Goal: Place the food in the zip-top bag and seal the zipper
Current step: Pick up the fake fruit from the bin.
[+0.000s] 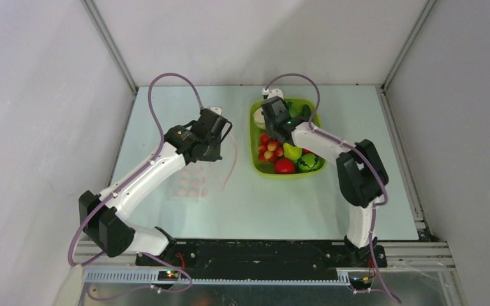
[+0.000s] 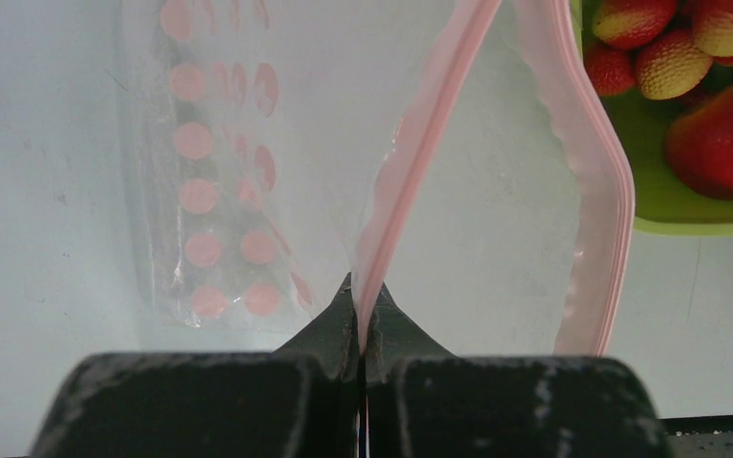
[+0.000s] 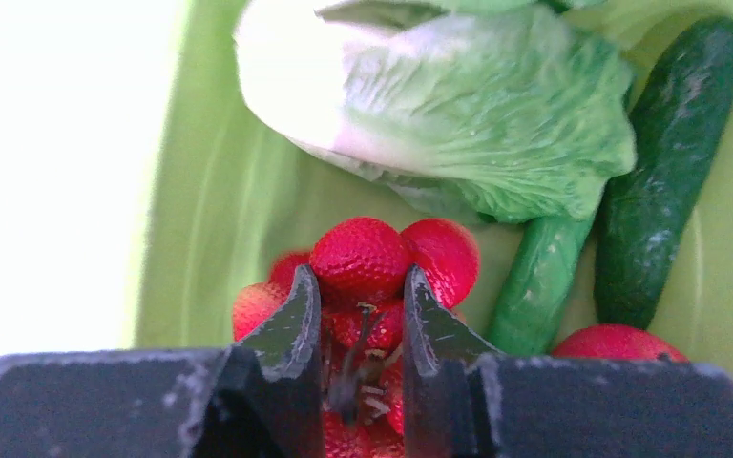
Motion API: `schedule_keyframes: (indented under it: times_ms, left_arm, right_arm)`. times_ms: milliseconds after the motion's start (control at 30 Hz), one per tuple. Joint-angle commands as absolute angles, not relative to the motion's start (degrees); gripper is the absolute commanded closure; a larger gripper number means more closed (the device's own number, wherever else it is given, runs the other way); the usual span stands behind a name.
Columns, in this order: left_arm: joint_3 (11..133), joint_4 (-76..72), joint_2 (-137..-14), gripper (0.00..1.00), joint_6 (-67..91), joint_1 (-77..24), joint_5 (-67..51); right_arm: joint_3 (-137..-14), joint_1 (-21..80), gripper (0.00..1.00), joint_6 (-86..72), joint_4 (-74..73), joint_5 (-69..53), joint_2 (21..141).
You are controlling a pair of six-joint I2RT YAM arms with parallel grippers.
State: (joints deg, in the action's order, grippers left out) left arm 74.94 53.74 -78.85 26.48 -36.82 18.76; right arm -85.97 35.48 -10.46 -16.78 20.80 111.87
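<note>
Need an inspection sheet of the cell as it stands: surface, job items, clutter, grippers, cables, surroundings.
Surface: pale table, flat, no spills seen.
Job's things: clear bag lies left of the tray, mouth open, pink zipper unsealed, no food seen inside. The food sits in the green tray: lettuce, cucumber, red berries, tomato, pear, pepper.
Clutter: nothing seen.
Grippers: left gripper shut on the zipper; right gripper down in the tray, jaws either side of the red berries, firm grip not confirmable.
Cables: purple cables, one loop per arm, none seen caught.
Surroundings: grey walls on three sides, with metal frame posts.
</note>
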Motion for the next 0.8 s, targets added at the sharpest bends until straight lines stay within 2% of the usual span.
schedule_keyframes:
  times_ms: [0,367,767]
  left_arm:
    - [75.1,53.12,-76.81,1.0,25.92,-36.83,17.42]
    - [74.14,51.0,-75.53,1.0,25.65,-36.81,12.03]
    - [72.72,48.65,-74.71,1.0,26.2,-36.82,6.56]
  right_arm:
    - [-82.45,35.95,1.0,-10.88,-8.26,22.22,101.26]
    - [-68.3,36.19,1.0,-13.17,5.94,18.82,82.04]
    - [-63.66,38.66,1.0,-18.94,12.8,6.43,68.11]
